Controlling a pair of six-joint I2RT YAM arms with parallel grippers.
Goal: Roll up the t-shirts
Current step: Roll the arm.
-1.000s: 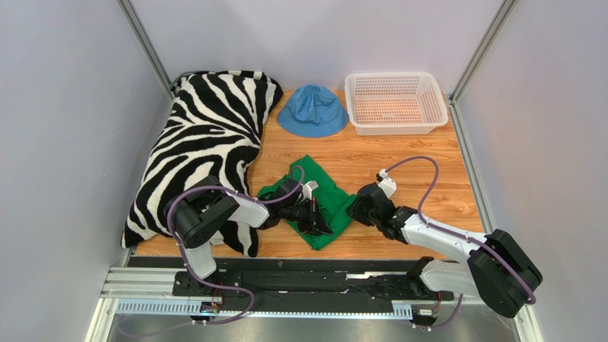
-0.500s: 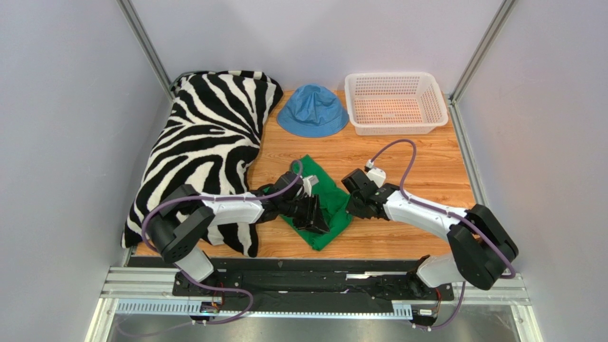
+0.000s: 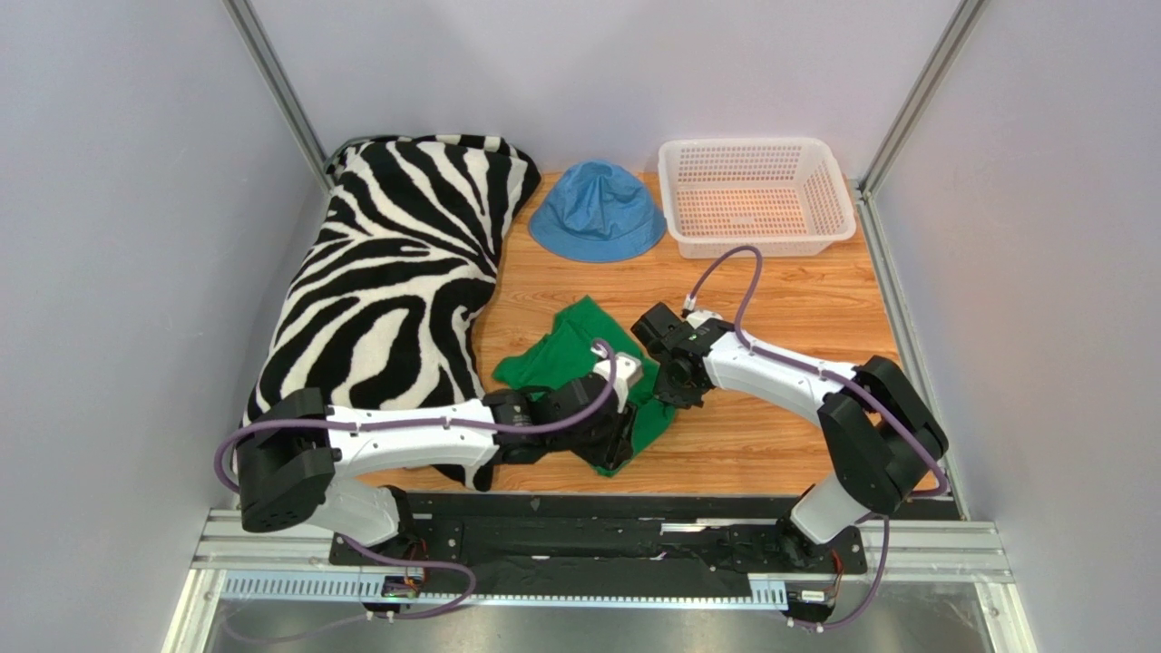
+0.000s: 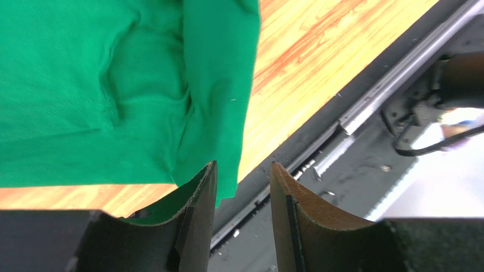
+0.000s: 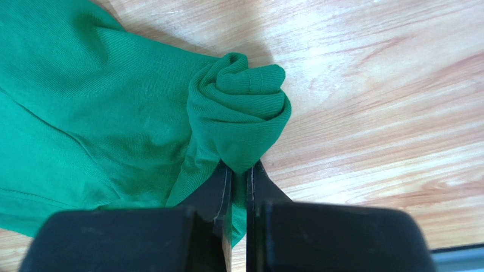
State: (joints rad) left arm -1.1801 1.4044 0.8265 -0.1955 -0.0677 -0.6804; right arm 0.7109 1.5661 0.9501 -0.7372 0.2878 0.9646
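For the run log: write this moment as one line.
green t-shirt: partly bunched, roll unfinished | left gripper: open, at its near corner | right gripper: shut on its bunched fold

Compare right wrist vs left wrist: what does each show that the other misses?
Right wrist only: the right gripper shut on a bunched, rolled-up fold of the green t-shirt. Left wrist only: the left gripper with jaws apart, a shirt corner beside one finger, and the black rail beyond the wooden table. Both: green cloth lying on that wood.
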